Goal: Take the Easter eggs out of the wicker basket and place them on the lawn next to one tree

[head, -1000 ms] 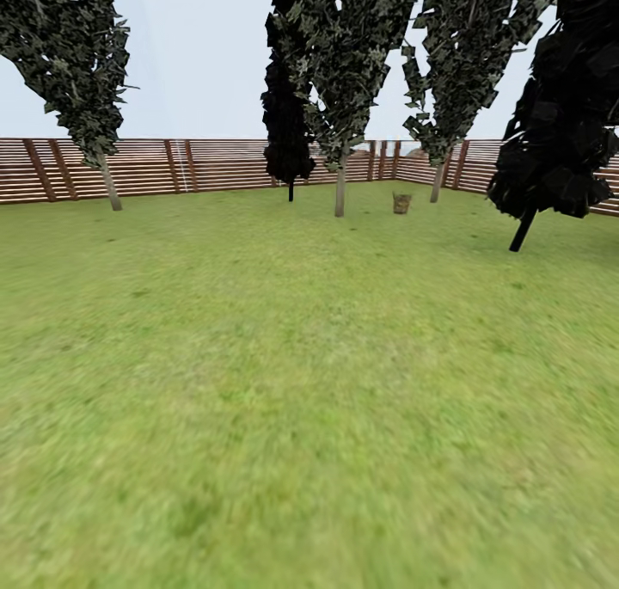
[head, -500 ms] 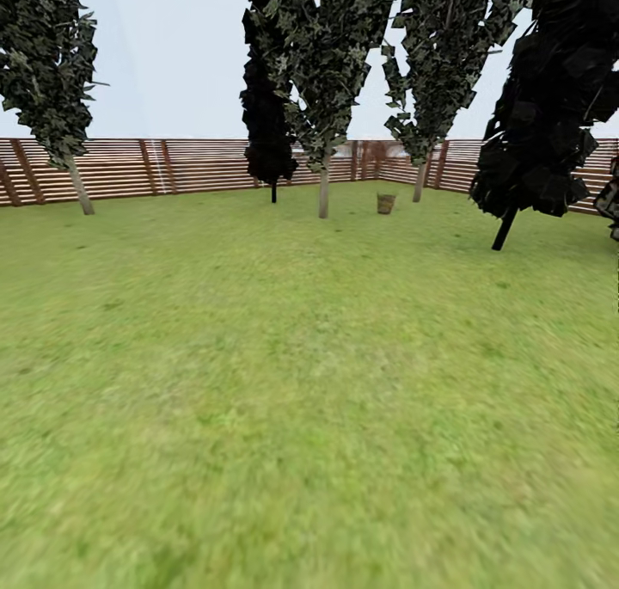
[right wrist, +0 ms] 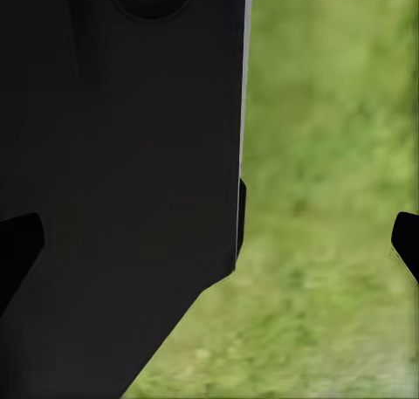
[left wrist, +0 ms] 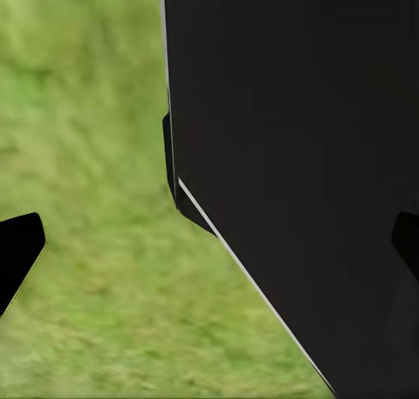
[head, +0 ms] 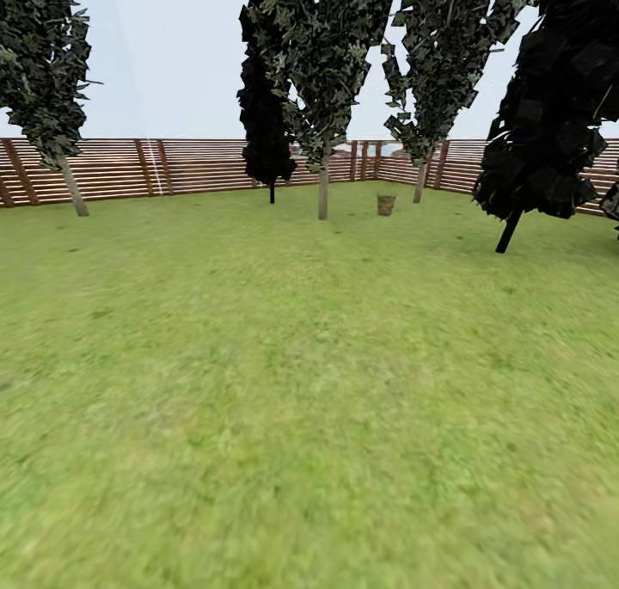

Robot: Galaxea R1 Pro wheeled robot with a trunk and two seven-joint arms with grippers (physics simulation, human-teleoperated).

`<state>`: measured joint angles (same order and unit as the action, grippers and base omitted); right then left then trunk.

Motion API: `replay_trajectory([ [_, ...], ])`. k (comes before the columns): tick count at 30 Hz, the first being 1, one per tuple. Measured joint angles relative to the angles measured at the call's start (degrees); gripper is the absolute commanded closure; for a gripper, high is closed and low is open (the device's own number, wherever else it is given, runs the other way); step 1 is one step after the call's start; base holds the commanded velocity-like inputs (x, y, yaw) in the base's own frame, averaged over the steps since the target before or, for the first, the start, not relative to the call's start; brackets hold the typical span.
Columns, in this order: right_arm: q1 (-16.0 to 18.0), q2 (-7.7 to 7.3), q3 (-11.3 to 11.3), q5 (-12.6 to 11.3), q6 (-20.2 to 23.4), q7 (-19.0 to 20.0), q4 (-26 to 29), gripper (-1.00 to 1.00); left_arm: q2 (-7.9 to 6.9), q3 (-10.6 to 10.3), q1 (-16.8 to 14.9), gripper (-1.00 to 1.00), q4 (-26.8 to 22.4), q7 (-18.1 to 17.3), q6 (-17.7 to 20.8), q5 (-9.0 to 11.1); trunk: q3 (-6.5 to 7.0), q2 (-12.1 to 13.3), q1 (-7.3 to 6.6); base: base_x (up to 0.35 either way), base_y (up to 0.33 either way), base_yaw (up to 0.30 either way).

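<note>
The wicker basket [head: 386, 204] stands small and far off on the lawn [head: 292, 383], near the back fence. The Easter eggs are hidden at this distance. Just left of the basket rises a tree [head: 323, 189] with a straight pale trunk. In the left wrist view my left gripper [left wrist: 209, 251] is open, its dark fingertips [left wrist: 17, 255] at the picture's edges, over grass and beside a black part of the robot's body. The right wrist view has my right gripper [right wrist: 211, 242] open the same way, fingertips [right wrist: 406, 242] wide apart and nothing held.
A brown slat fence [head: 198, 166] closes the garden at the back. One all-black tree [head: 272, 195] stands behind the pale one and another [head: 509, 230] at the right. Pale-trunked trees also stand at far left [head: 73, 187] and right of the basket [head: 419, 185]. Open grass lies between me and them.
The whole head view has slid a little to the left, so the camera has turned right. Basket and trees keep their places on the lawn.
</note>
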<state>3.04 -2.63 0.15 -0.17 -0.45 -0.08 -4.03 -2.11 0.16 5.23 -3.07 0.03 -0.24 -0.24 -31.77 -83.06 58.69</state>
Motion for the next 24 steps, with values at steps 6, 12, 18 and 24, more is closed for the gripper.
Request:
replay_trajectory([
  [6,-0.04,0.00,-0.03,-0.02,-0.02,0.00,0.03,-1.00,0.00,0.00,0.00,-1.00,0.00,-0.03,0.04,0.00,0.00,0.00,0.00,0.315,0.174,0.000],
  [12,-0.03,0.00,0.00,-0.03,-0.03,0.00,0.02,-1.00,0.00,0.00,0.00,-1.00,0.01,-0.03,0.08,0.00,0.00,0.00,0.01,0.273,0.230,0.000],
  [18,-0.02,0.00,0.00,-0.04,-0.03,0.00,0.02,-1.00,0.00,0.00,0.00,-1.00,0.00,-0.03,0.08,0.00,0.00,0.00,0.01,0.265,0.241,0.000],
  [24,-0.03,0.00,0.00,-0.03,0.01,0.00,0.03,-1.00,0.00,0.00,0.00,-1.00,-0.05,-0.03,0.08,0.00,0.00,0.00,0.01,0.264,0.241,0.000],
])
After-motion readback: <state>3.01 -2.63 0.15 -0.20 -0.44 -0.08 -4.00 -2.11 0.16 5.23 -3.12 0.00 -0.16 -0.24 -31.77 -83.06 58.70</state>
